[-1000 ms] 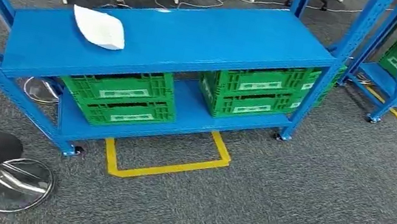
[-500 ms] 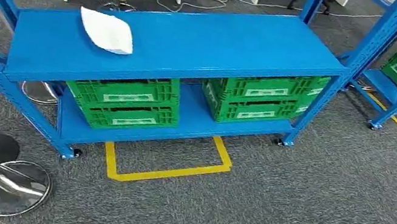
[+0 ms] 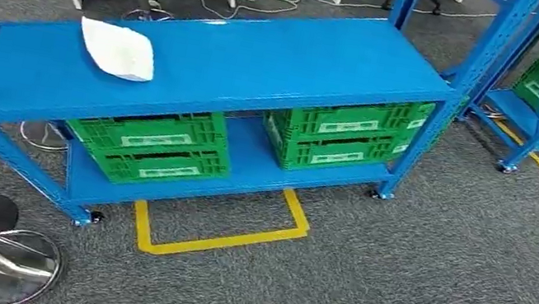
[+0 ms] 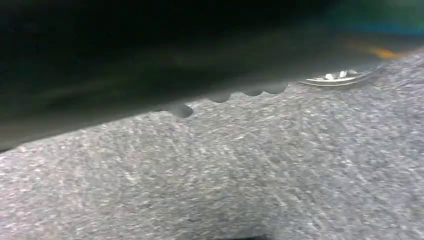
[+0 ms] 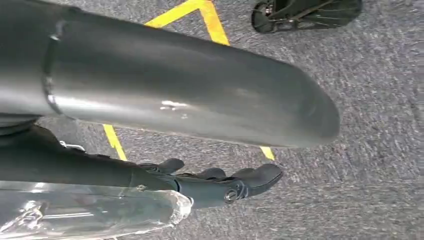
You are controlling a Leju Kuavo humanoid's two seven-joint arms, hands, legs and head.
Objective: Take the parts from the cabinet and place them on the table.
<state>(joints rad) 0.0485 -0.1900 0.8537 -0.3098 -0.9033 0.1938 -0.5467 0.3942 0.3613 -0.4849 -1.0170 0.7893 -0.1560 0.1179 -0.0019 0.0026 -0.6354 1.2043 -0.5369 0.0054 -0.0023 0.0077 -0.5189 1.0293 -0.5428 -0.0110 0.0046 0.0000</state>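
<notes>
Near the feet: a chrome stanchion base (image 3: 7, 266) is seen on grey carpet (image 3: 392, 291).
Right robot hand (image 5: 220, 182): clear plastic is seen alongside it.
Left robot hand: state cannot be told.
Beyond: yellow floor tape (image 3: 219, 231).
Cabinet (image 3: 214, 67): a white bagged part (image 3: 117, 50) lies on its top shelf; green crates (image 3: 150, 144) are stored below.

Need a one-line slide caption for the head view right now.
Blue rack ahead on grey carpet: white bagged part on its top shelf, green crates below, yellow floor marking in front.
</notes>
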